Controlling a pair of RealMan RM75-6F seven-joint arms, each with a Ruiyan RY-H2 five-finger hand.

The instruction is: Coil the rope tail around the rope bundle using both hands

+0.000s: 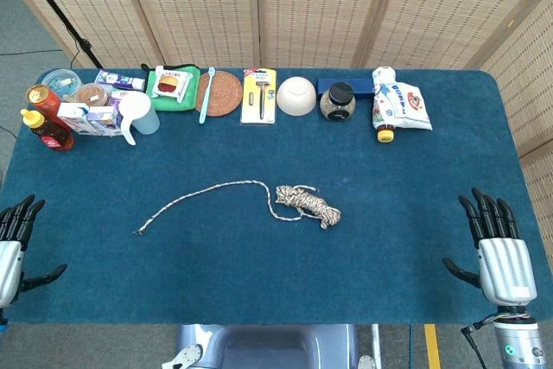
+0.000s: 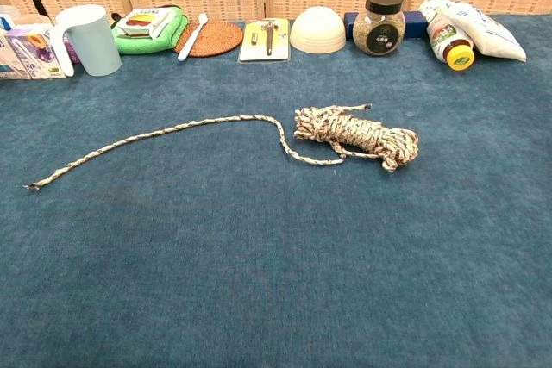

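Note:
A pale braided rope bundle (image 1: pixel 308 205) (image 2: pixel 359 136) lies at the middle of the blue table. Its loose tail (image 1: pixel 204 194) (image 2: pixel 164 136) runs out to the left and ends near the table's left half. My left hand (image 1: pixel 13 244) hovers at the table's left edge, fingers apart, holding nothing. Far over at the right edge hovers my right hand (image 1: pixel 495 246), fingers spread and empty. Both hands are well away from the rope. The chest view shows neither hand.
Along the back edge stand bottles and cartons (image 1: pixel 60 114), a light blue cup (image 2: pixel 86 39), a green cloth (image 1: pixel 173 85), a woven coaster (image 2: pixel 210 38), a white bowl (image 2: pixel 317 30), a jar (image 2: pixel 383 24) and a white packet (image 1: pixel 400 103).

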